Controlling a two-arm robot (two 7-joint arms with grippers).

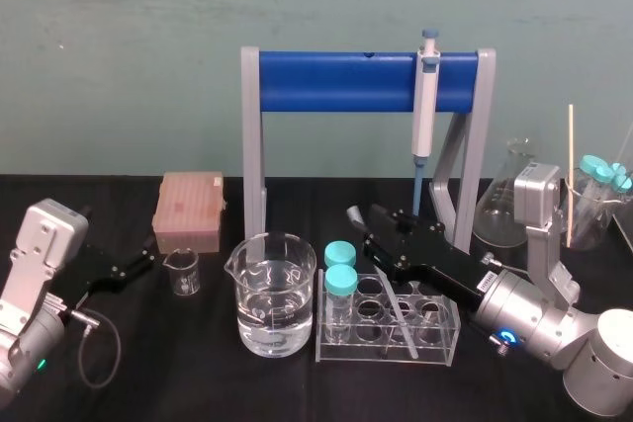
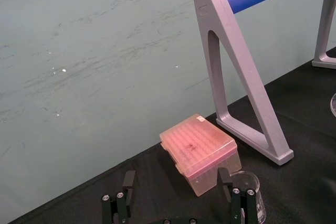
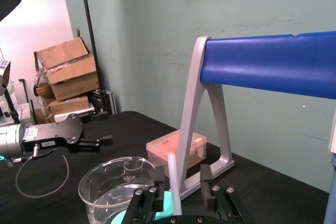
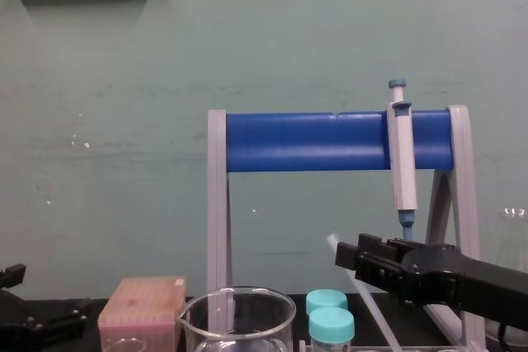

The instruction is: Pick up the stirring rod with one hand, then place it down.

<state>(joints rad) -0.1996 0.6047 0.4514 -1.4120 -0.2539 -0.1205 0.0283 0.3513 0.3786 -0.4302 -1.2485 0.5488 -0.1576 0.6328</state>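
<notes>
My right gripper [image 3: 182, 181] hangs over the clear test tube rack [image 1: 447, 341] near the table's [image 1: 198, 378] front edge, with its fingers spread. The stirring rod [image 1: 397, 309] slants between them, close to one finger, and its lower part crosses the rack. My left gripper [image 2: 176, 195] sits parked by the left edge, its fingers also apart, facing the pink pipette tip box [image 2: 199, 150]. Each gripper body carries a white label that is too small to read.

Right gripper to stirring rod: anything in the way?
Nothing visible. The stirring rod stands between the open fingers of the right gripper, leaning in the tube rack. Teal-capped tubes and beaker sit to its left, not between. Left gripper parked at table's left.
</notes>
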